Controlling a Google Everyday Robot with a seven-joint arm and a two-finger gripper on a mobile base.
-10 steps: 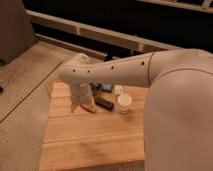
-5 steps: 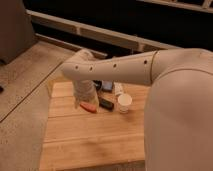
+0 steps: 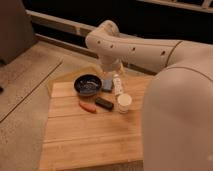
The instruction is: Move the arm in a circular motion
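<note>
Arm (image 3: 135,50): reaching in from the right, bending at a rounded joint over the worktop's far edge, then dropping down.
Tool (image 3: 112,70): hanging at the arm's lower end, well clear of a blue block (image 3: 107,85); cannot tell how wide it is.
Worktop (image 3: 85,140): wooden, carrying a dark bowl (image 3: 87,84), white cup (image 3: 124,102), black bar (image 3: 104,103) and orange piece (image 3: 87,106).

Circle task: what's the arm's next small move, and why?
Probably sweep the arm sideways along an arc, without dropping. The gripper hangs well above the far side of the wooden table, clear of the blue block, white bottle and dark bowl, but a deep dip could knock them.
</note>
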